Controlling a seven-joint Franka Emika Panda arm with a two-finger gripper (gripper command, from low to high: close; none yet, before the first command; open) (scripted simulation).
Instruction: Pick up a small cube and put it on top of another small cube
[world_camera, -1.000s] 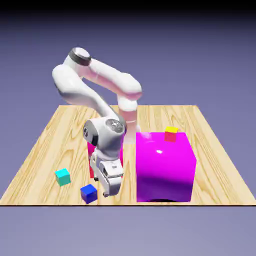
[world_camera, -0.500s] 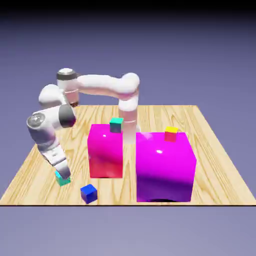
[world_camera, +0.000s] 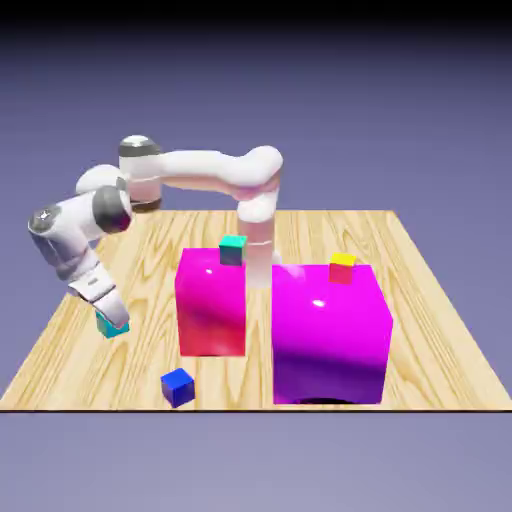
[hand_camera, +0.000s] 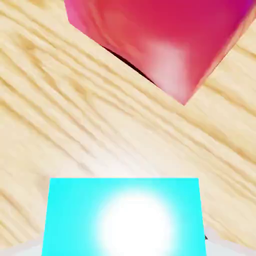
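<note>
In the exterior view my gripper (world_camera: 110, 320) is at the left of the table, shut on the small cube (world_camera: 112, 328), a tiny bright cyan one held slightly above the wood. In the hand view the same small cube (hand_camera: 124, 215) fills the bottom between my fingers and hides nearly all of them. A duller teal cube (world_camera: 232, 249) rests on top of the smaller magenta block (world_camera: 211, 305), to the right of my gripper. That block's corner (hand_camera: 160, 40) shows at the top of the hand view.
A large magenta block (world_camera: 330, 335) stands right of the smaller one, with a yellow-topped cube (world_camera: 342, 267) on it. A dark blue cube (world_camera: 178, 386) lies near the table's front edge (world_camera: 120, 405). Bare wood lies beneath the hand.
The arm swung from beside the dark blue cube to the exterior view's left. The gripper went from open to shut on the cyan cube, then raised it up and leftward off the table.
</note>
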